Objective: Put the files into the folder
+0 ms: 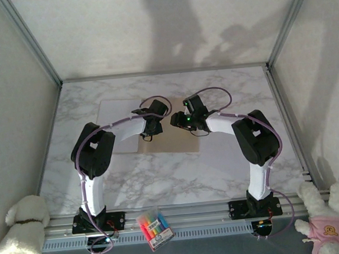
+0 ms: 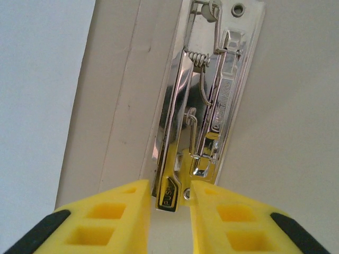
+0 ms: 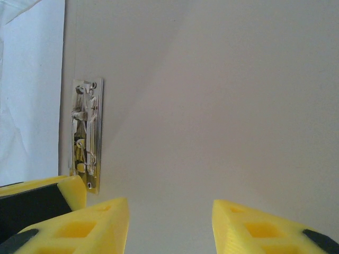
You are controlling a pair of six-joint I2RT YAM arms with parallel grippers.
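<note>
The brown folder (image 1: pixel 172 144) lies open in the middle of the table, with a chrome clip (image 2: pixel 212 95) fixed along its spine. The white files (image 1: pixel 116 117) lie flat to its left, partly under my left arm; they also show as a white area (image 2: pixel 37 106) beside the spine. My left gripper (image 2: pixel 170 185) is at the clip's near end, its yellow fingers closed in on the lever (image 2: pixel 168 198) stamped PUSH. My right gripper (image 3: pixel 170 203) hovers open over the folder's right leaf (image 3: pixel 212 95), nothing between its fingers. The two grippers (image 1: pixel 152 128) (image 1: pixel 178 120) nearly meet over the folder.
A pack of coloured markers (image 1: pixel 154 228) sits on the front rail between the arm bases. Plush toys rest off the table at the front left (image 1: pixel 21 229) and front right (image 1: pixel 329 220). Metal frame posts and white walls enclose the marble table (image 1: pixel 226 92).
</note>
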